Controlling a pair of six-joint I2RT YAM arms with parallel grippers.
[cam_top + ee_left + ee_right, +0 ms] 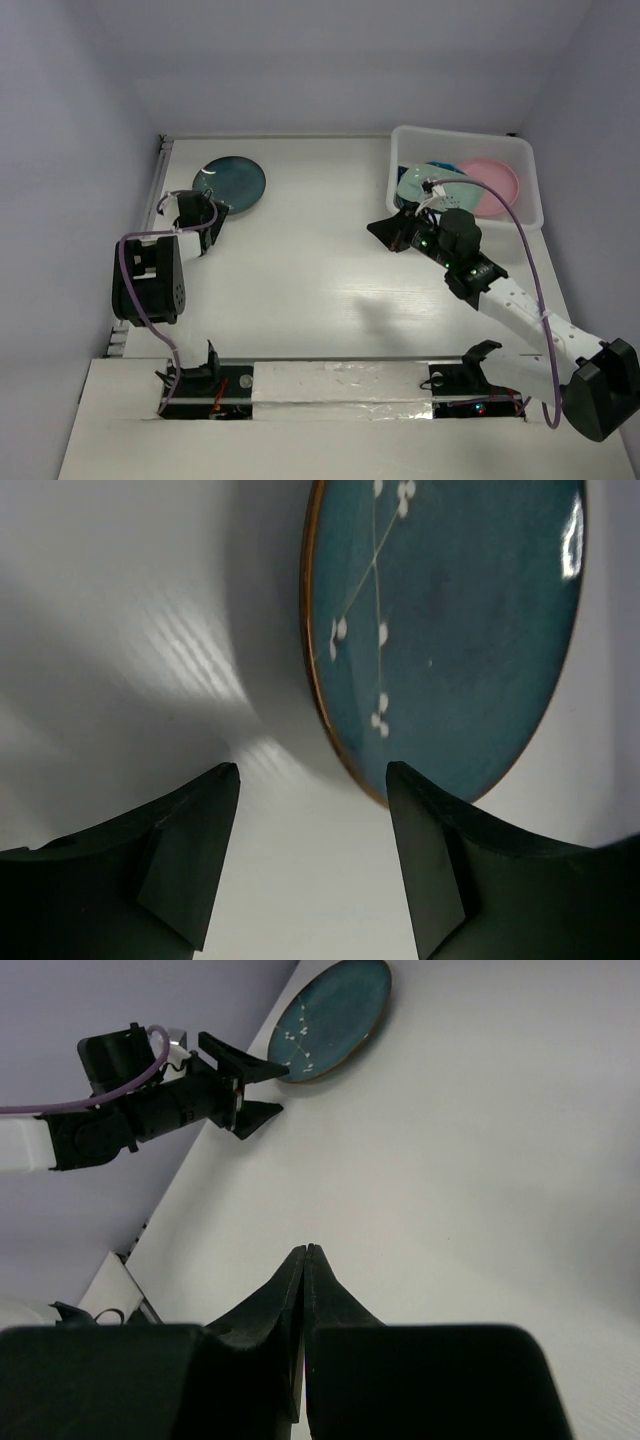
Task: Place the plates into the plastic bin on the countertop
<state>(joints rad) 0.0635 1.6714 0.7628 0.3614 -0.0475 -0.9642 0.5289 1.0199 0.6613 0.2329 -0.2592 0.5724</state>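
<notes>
Mostly done, by the looks of it: a pink plate [492,185] and a mint one [425,180] are seen stacked in the plastic bin [460,131], and anything underneath can't be made out. Only the dark teal plate [235,183] is left out on the countertop [300,280], well apart from the bin. The left gripper [312,780] is spread wide just beside its rim, with nothing held. The right gripper [305,1250] is pinched together on nothing, near the bin.
</notes>
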